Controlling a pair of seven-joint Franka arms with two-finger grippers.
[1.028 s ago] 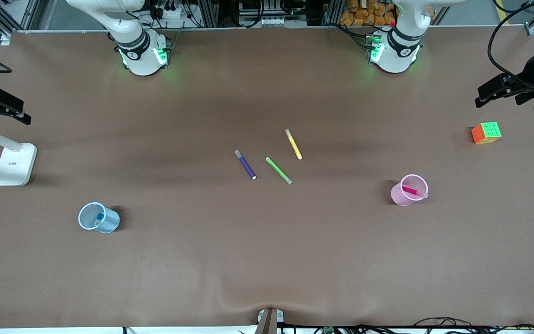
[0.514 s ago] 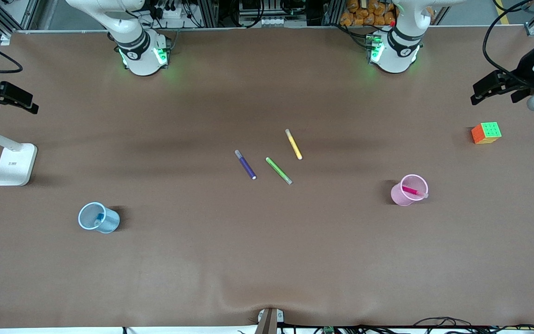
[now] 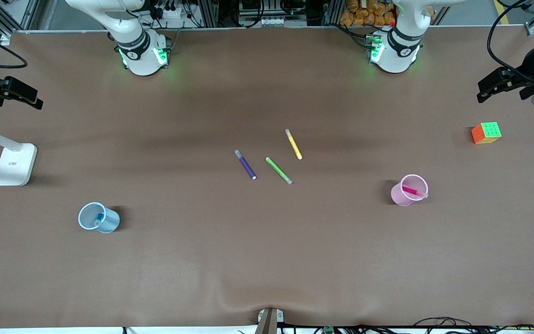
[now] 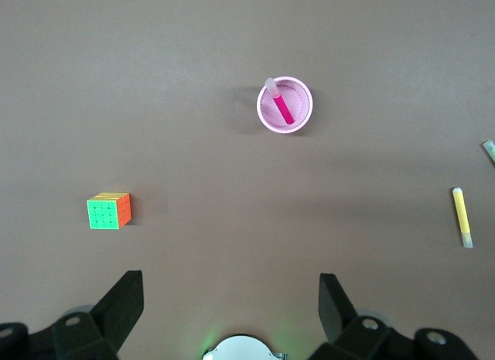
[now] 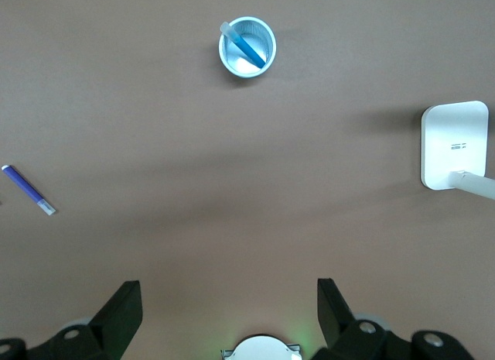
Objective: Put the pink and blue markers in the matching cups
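both of my grippers are up and empty. my left gripper (image 3: 503,86) hangs at the upper right edge of the front frame, over the desk's (image 3: 267,260) left-arm end, jaws spread wide in its wrist view (image 4: 232,306). my right gripper (image 3: 14,90) hangs at the upper left edge, above the white lamp base (image 3: 15,164), jaws likewise parted (image 5: 230,304).

pink cup (image 3: 408,190) stands right of centre in the front frame, upright, with the pink marker (image 3: 410,190) leaning inside it, pale grey end poking over the rim. blue cup (image 3: 97,217) stands lower left, upright, the blue marker (image 5: 246,46) slanted inside, its pale end at the rim.

mid-frame on the bare desk lie three loose pens, apart from one another: a dark purple pen (image 3: 245,164), a green pen (image 3: 278,170) just beside it, and a yellow pen (image 3: 293,144) slightly higher in the frame.

a colour puzzle cube (image 3: 486,132) sits at the right side, below my left gripper, well apart from the pink cup.
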